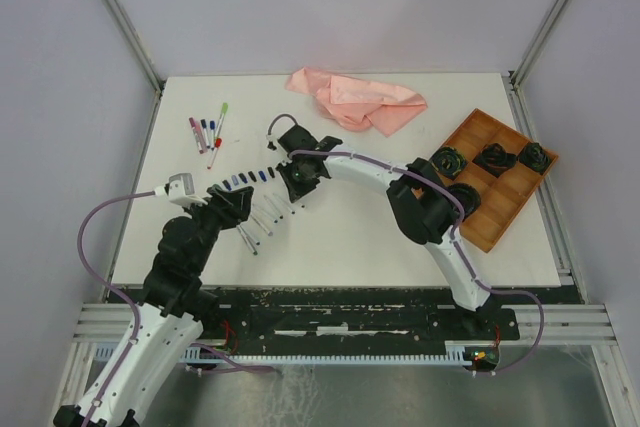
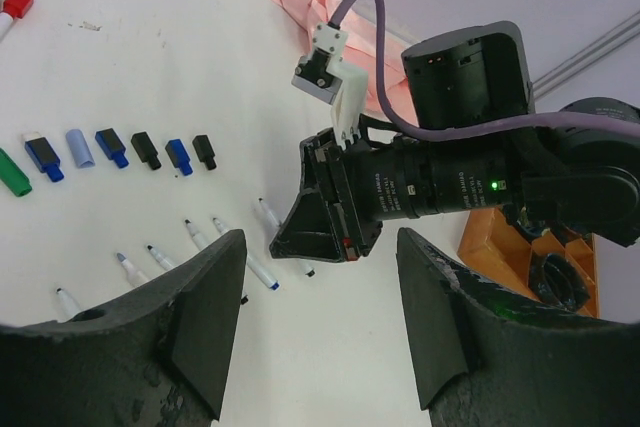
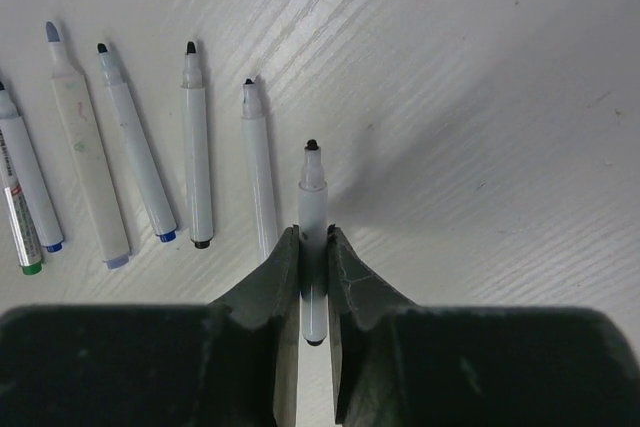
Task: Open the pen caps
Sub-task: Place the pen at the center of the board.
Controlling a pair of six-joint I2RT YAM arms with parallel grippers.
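Observation:
Several pen caps [image 2: 112,147], green, blue, pale blue and black, lie in a row on the white table, also seen from above as pen caps [image 1: 245,178]. Below them lie uncapped white pens [image 3: 196,147] side by side. My right gripper [image 3: 313,237] is shut on the rightmost uncapped pen [image 3: 312,197], its black tip pointing away and the barrel low over the table. From above, that right gripper [image 1: 292,187] sits at the row's right end. My left gripper [image 2: 320,292] hangs open and empty just left of it, near the caps and pens. Several capped pens [image 1: 208,132] lie at the back left.
A crumpled pink cloth [image 1: 355,99] lies at the back of the table. An orange wooden tray [image 1: 500,202] with black rolls [image 1: 495,157] in its compartments stands at the right. The right arm arches across the middle of the table.

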